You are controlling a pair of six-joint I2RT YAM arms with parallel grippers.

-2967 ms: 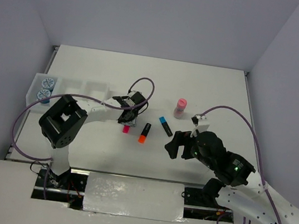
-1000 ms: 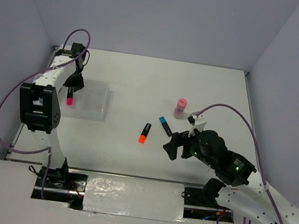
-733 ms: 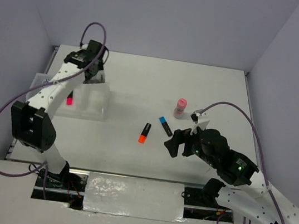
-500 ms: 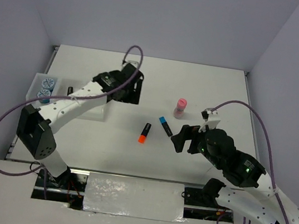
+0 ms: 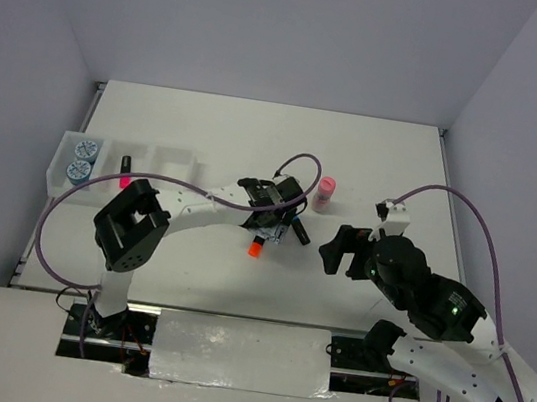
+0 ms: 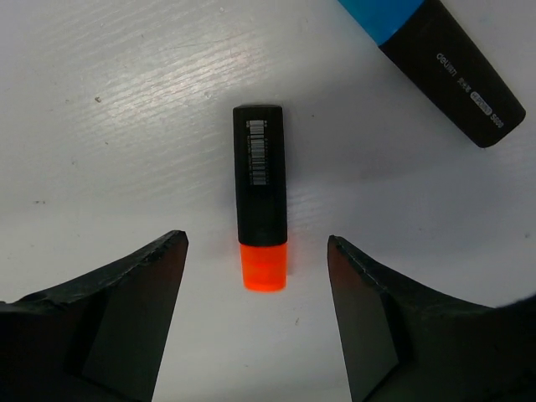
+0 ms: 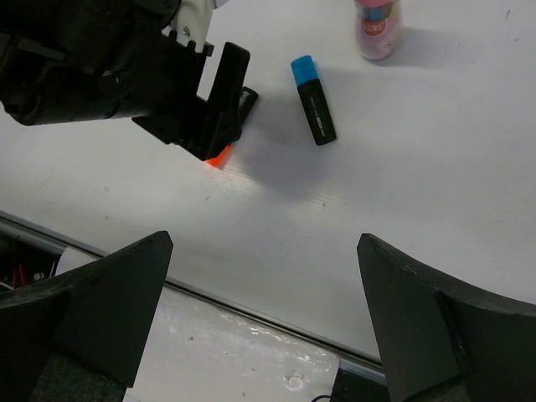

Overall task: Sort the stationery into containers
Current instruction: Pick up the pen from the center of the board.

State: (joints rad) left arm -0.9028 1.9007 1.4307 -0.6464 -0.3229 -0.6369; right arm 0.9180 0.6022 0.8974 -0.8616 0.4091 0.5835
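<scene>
The left gripper [image 6: 255, 245] has its fingers spread, the short black orange-tipped marker [image 6: 260, 180] lying flat between them, untouched. The right gripper [image 7: 264, 243] has fingers spread wide, holding nothing.

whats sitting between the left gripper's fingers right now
The orange-tipped marker lies flat on the table between the fingers of the open left gripper, touching neither. The left wrist view shows it.
</scene>
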